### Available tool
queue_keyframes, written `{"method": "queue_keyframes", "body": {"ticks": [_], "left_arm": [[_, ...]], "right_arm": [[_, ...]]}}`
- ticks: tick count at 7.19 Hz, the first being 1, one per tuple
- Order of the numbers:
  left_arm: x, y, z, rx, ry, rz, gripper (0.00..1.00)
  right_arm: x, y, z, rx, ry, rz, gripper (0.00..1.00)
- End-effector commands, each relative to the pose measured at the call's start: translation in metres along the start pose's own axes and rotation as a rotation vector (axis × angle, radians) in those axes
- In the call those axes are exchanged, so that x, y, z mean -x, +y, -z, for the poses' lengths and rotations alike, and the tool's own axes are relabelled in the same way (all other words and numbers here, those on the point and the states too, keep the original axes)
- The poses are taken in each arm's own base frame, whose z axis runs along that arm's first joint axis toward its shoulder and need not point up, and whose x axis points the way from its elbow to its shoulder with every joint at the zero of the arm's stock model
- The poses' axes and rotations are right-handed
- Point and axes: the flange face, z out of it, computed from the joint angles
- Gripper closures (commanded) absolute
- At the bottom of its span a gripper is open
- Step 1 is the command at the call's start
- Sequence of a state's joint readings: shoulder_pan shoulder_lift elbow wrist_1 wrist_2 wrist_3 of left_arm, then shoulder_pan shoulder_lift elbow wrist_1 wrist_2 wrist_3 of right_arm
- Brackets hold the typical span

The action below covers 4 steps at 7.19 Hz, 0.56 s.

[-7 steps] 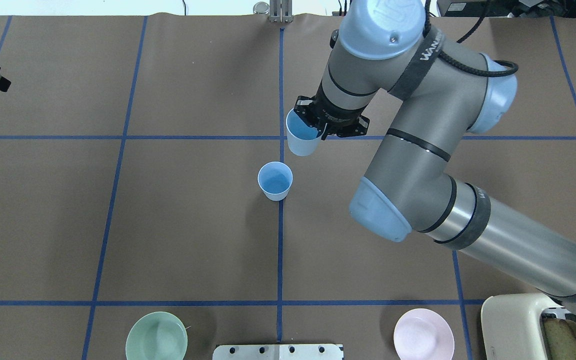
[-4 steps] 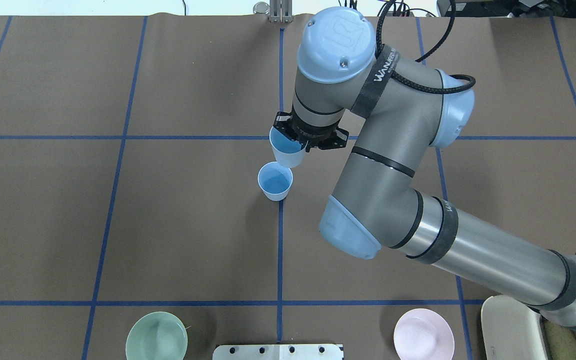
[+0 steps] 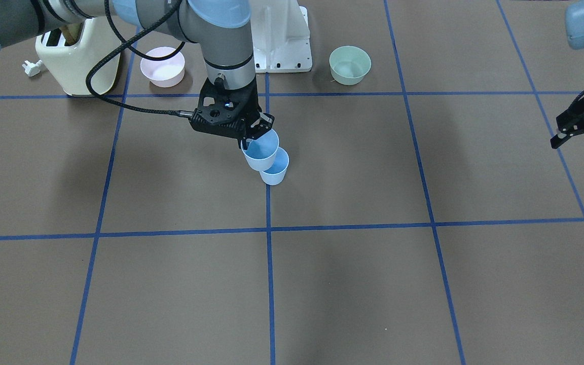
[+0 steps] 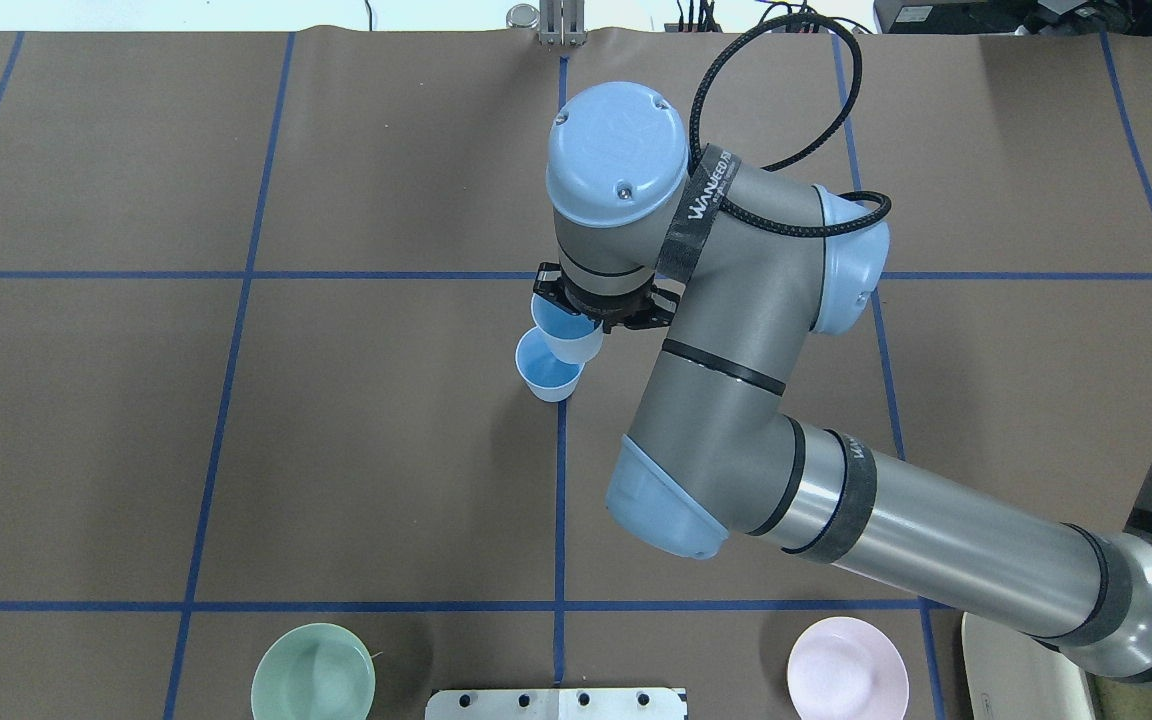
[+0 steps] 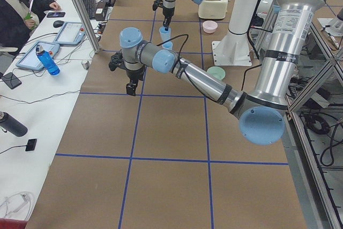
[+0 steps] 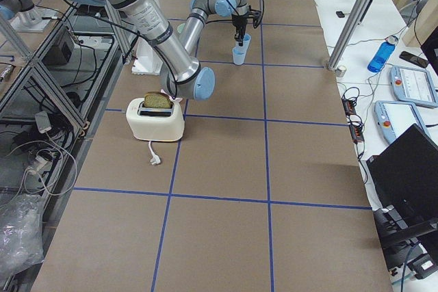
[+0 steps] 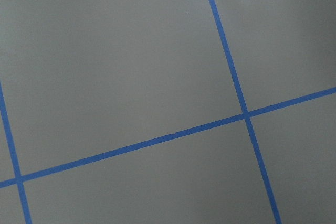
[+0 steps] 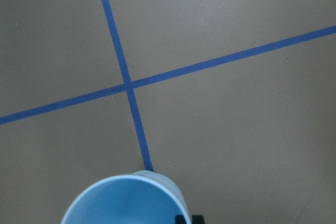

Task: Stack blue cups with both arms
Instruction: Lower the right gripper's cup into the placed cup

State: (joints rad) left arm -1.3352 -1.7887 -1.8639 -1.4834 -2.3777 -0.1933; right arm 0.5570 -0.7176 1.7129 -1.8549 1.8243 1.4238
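Note:
One blue cup stands upright on the centre blue tape line, also in the front view. My right gripper is shut on the rim of the second blue cup, holding it upright just above and slightly off-centre of the standing cup, overlapping its rim in the front view. The held cup fills the bottom of the right wrist view. My left gripper is open and empty, far off at the table's left side. The left wrist view shows only bare table.
A mint-green bowl and a pink bowl sit at the near edge on either side of the white base column. A cream toaster stands beside the pink bowl.
My right arm has carried the held cup left and towards the robot, from beside the standing cup to just over it. The left gripper has drawn back to the view's left edge.

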Motion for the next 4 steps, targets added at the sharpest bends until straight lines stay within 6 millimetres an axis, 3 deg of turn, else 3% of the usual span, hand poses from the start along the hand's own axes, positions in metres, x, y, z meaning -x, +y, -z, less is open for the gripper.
{"method": "queue_keyframes", "body": {"ticks": [1,4], "left_arm": [[0.0,0.0,0.0,0.0,0.0,0.001,0.02],[0.0,0.0,0.001,-0.001,0.0,0.0,0.02]], "right_arm": [[0.011,0.011,0.003,0.002,-0.002,0.014,1.0],[0.024,0.012,-0.003,0.006,0.006,0.018,1.0]]}}
